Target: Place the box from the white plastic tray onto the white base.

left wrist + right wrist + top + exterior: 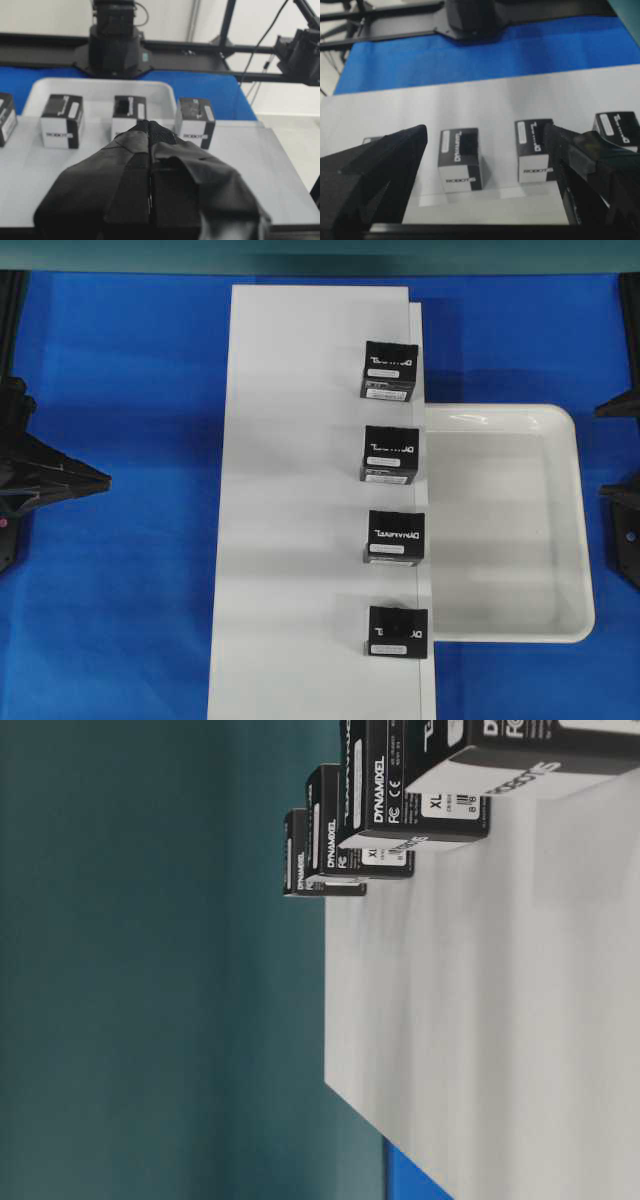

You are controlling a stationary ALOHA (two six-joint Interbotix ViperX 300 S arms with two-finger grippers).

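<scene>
The box (397,631), black with a nearly plain top and a white label strip, stands on the white base (300,540) at the near end of a row along its right edge. The left wrist view shows the box (195,122) at the right end of that row. In the right wrist view it is mostly hidden behind a finger. The white plastic tray (585,540) lies against the base's right side and holds nothing. My left gripper (103,480) (149,125) is shut and empty, left of the base. My right gripper (618,450) (485,130) stands open and empty beyond the tray.
Three other black boxes with white lettering (389,370) (390,453) (395,536) stand in the same row on the base. Blue table surface (120,620) surrounds the base and tray. The table-level view shows the base (480,1020) and the row of boxes (350,850) from the side.
</scene>
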